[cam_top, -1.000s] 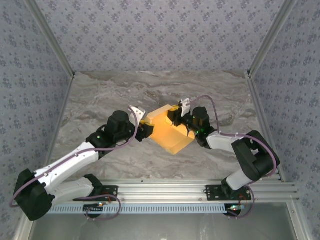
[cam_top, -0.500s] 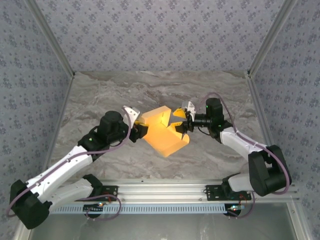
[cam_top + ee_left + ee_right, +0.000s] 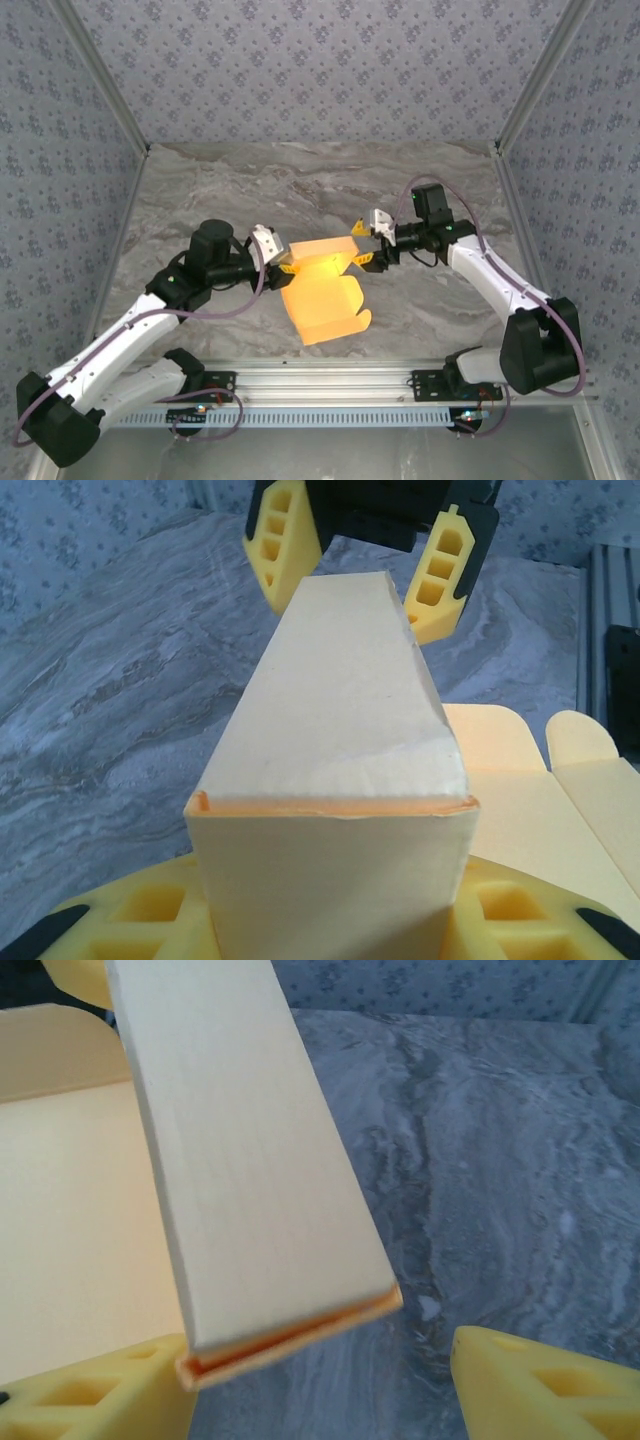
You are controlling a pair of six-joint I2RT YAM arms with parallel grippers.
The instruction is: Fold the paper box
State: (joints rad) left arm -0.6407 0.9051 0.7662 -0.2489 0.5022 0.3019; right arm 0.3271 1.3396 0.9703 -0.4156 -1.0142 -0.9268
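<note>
Left hand (image 3: 285,256) clamps one end of the box (image 3: 322,295), likely steadying it so the right hand (image 3: 362,246), open astride the far end and holding nothing, can fold.

Lab test booth: patterned wall panels (image 3: 320,70), aluminium frame rail (image 3: 330,378)

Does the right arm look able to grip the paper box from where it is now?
Probably yes. The right gripper is open, and one end of the paper box sits between its jaws, nothing in the way. The left gripper holds the other end.
</note>
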